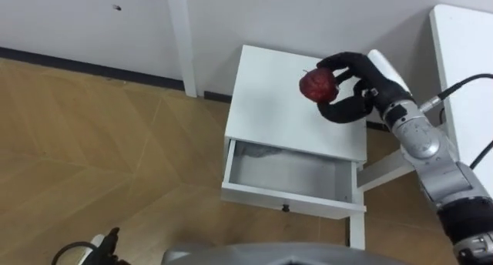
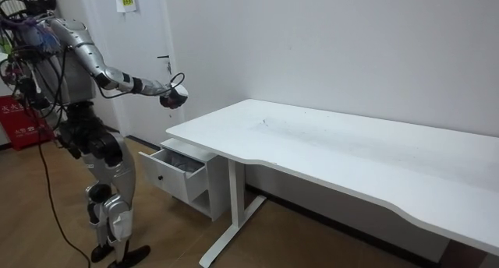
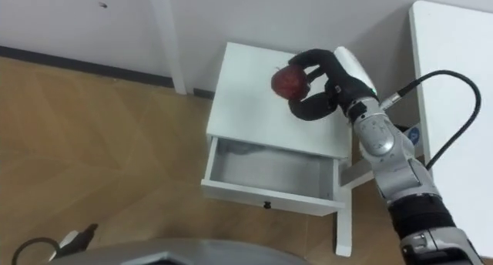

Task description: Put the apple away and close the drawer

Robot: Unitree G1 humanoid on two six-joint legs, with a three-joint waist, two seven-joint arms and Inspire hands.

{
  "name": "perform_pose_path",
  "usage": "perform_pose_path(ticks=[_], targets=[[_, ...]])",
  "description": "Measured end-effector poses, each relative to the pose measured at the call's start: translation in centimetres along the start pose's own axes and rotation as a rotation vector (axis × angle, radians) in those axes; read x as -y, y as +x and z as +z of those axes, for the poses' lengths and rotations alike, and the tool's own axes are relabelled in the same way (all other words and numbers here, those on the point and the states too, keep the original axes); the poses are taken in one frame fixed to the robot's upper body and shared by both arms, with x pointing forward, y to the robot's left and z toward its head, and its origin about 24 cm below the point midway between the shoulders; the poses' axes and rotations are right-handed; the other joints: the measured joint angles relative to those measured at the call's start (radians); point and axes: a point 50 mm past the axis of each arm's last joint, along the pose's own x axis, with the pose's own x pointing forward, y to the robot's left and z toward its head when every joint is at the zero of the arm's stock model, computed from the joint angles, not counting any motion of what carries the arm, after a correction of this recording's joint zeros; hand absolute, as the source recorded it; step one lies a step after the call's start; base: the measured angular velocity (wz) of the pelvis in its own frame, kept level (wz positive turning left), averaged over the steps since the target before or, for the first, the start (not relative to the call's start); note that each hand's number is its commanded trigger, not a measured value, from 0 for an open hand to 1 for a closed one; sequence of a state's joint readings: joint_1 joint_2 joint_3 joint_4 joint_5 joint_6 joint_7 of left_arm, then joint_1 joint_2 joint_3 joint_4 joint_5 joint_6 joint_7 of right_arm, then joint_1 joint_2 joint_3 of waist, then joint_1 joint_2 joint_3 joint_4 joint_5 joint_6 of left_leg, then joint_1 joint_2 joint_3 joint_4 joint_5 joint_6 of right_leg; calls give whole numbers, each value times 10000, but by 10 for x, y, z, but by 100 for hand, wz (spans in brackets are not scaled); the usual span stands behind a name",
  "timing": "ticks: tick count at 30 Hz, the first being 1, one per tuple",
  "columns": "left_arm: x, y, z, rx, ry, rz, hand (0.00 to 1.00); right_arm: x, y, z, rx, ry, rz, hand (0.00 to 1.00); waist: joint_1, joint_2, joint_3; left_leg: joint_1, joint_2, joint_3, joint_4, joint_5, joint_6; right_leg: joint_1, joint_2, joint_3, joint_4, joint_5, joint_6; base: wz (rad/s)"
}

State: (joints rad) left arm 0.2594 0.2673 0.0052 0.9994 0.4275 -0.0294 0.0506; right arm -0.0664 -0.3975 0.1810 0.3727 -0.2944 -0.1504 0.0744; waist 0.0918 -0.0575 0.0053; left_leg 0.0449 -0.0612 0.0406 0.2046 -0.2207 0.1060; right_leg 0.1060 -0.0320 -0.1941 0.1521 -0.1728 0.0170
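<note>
Over the small white flat-topped cabinet [image 1: 277, 115]: a round, dark-red apple [image 1: 317, 85], held clear of the smooth surface.
Right hand [image 1: 356, 92]: black fingers and thumb curled round the apple from its right side, a silver metal forearm behind.
Drawer [image 1: 289, 171]: white, box-shaped, pulled out beneath the top, with a small dark knob on its front.
Floor [image 1: 92, 142]: wood-grain planks.
Left hand [image 1: 108, 240]: low at the lower left edge.
Worktop [image 2: 351, 151]: long, white, smooth, just beside the cabinet.

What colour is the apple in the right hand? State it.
Dark red; the apple shows best in the left eye view, held by the right hand.
</note>
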Motion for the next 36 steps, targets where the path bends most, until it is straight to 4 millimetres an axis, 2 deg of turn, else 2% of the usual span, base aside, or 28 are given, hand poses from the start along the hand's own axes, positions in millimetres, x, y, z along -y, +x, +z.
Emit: perform_pose_path(ticks=[4,12,21,22,23,24,36], targets=[[6,0,3,54,-33,-236,0,-13,-3,-4,-212,-20,455,100,-27,96,-9,-20,9,-19,0,1,-1,-34,19,-22,-10,0,0,1],[10,1,5,-37,44,-442,0,-32,-9,-10,-679,-172,1463,100,22,72,-28,-69,-3,-55,-3,1,-1,-97,4,-18,-17,0,0,0],[7,3,11,65,-9,-375,0,-51,-23,-21,-1174,-309,1960,100,102,88,-1,-155,-10,-163,-4,1,-2,-103,8,-8,-31,0,0,3],[7,3,11,69,-8,-377,0,-52,-24,-23,-1252,-313,2006,64,104,88,0,-157,-10,-169,-3,1,-2,-99,8,-10,-30,0,0,0],[8,3,11,74,-7,-380,0,-53,-25,-24,-1294,-301,2030,18,103,87,0,-161,-10,-175,-3,1,-2,-97,9,-11,-30,0,0,0],[8,3,12,75,-7,-380,0,-53,-25,-24,-1301,-298,2035,0,103,88,4,-163,-10,-175,-3,1,-2,-98,9,-11,-31,0,0,0],[11,3,14,182,218,-465,0,-63,-28,-31,-1670,-354,2317,0,93,48,13,-186,-15,-182,1,1,-1,-175,12,-24,-17,0,0,0]])
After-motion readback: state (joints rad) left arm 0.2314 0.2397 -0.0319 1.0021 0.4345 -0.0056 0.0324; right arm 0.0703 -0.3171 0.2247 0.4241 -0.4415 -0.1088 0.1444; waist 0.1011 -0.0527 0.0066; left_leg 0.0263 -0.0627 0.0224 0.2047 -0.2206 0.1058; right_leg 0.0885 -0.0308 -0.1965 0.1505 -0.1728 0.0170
